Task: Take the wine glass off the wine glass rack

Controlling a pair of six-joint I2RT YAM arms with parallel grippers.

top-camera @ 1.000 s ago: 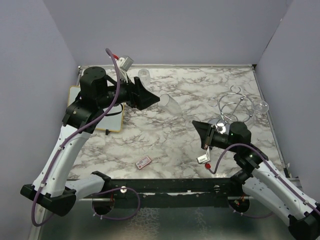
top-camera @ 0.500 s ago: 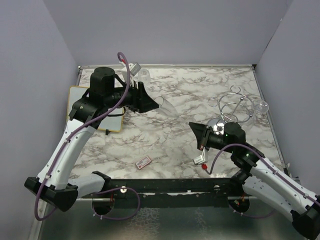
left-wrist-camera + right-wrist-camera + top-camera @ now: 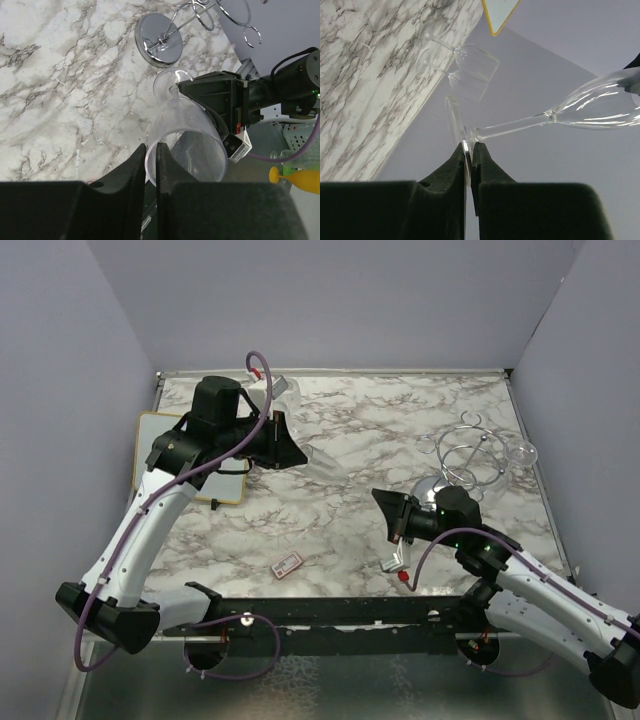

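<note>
A clear wine glass point(image 3: 327, 462) hangs on its side above the marble table, spanning the gap between both arms. My left gripper point(image 3: 151, 156) is shut on the wall of its bowl point(image 3: 189, 134) at the rim, one finger inside and one outside. Pinching the edge of the glass's foot point(image 3: 454, 116) is my right gripper point(image 3: 470, 150), shut, with the stem point(image 3: 515, 127) running off to the right. The chrome wine glass rack point(image 3: 462, 452) stands at the right on its mirror disc base point(image 3: 159, 40), and another glass point(image 3: 521, 451) hangs from its far side.
A yellow-framed whiteboard point(image 3: 160, 455) lies at the table's left edge, under the left arm. Two more clear glasses point(image 3: 476, 61) stand by the back wall. A small pink card point(image 3: 288, 564) sits near the front edge. Grey walls enclose the table on three sides.
My left gripper has shut on the glass's rim after standing open around it. The right arm has shifted left and nearer, still holding the foot.
</note>
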